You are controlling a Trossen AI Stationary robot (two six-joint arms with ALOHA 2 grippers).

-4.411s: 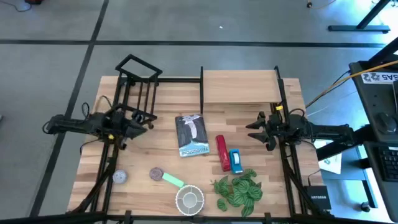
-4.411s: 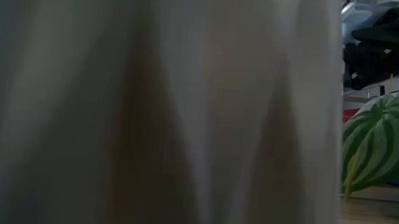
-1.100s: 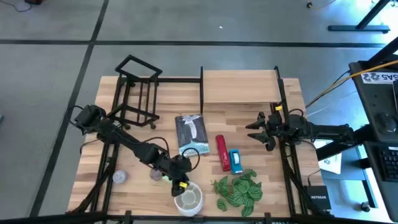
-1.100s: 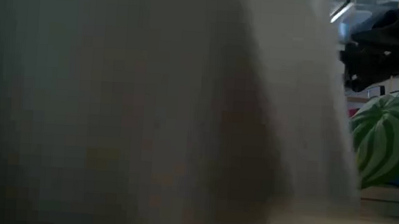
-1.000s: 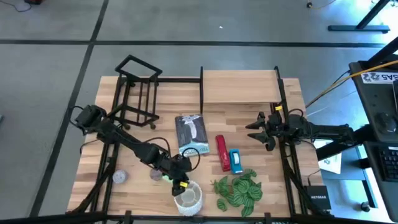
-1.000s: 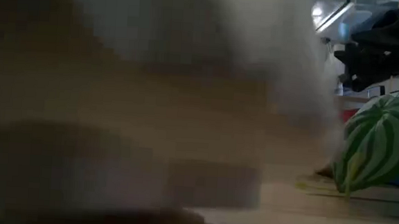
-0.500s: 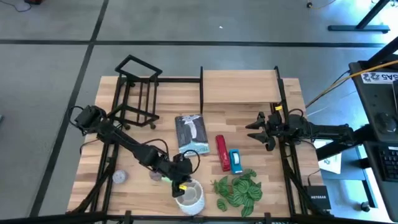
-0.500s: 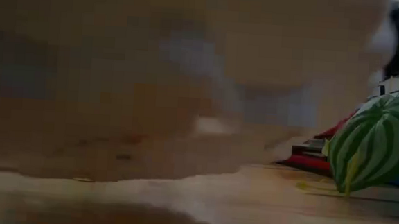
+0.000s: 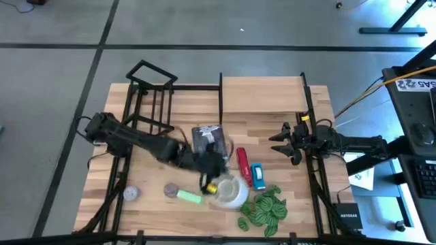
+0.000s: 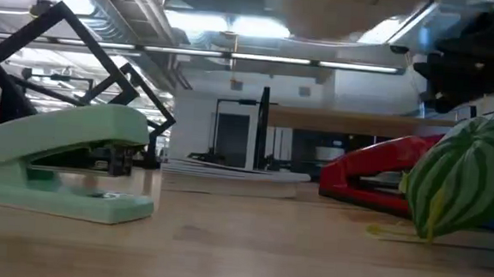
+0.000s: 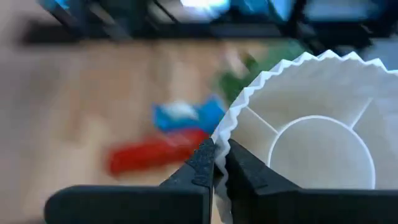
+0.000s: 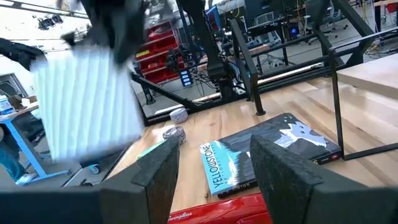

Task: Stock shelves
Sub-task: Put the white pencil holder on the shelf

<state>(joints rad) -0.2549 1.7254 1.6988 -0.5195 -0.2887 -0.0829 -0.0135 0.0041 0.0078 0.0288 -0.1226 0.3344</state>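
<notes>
Two dark, near-black jointed robot arms, each built of slim tubular links joined by thicker rounded joints. The left arm (image 9: 136, 141) carries thin black cables looping along its links and a small yellow mark near its wrist. The right arm (image 9: 347, 143) shows a similar yellow mark. Each gripper's fingers (image 12: 155, 171) are matte black, flat, angular and blunt-tipped.

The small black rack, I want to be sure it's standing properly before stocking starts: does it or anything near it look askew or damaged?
The small black rack is tilted, leaning over at an angle, but looks sound. Nothing seems spilled or damaged. The left gripper pinches the rim of a white fluted pot, held above the table near the book.
</notes>
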